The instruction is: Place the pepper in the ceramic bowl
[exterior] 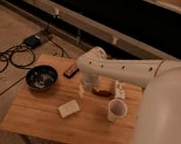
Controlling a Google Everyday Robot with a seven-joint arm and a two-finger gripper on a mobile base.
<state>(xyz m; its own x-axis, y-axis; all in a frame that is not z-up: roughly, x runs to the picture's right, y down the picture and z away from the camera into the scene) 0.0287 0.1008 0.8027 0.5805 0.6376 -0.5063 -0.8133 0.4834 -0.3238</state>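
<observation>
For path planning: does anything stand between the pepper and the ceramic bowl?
Only the end effector, just left of the pepper. The dark block lies behind the line to the ceramic bowl, the sponge before it.

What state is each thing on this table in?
gripper: open, empty, well above the table near the pepper
pepper: lying on the table, ungripped
ceramic bowl: upright, no pepper inside
white cup: upright, mouth up
beige block: lying flat
dark block: lying flat

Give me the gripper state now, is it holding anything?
Gripper: open, holding nothing; it hangs over the table between the ceramic bowl and the pepper, close beside the pepper.
</observation>
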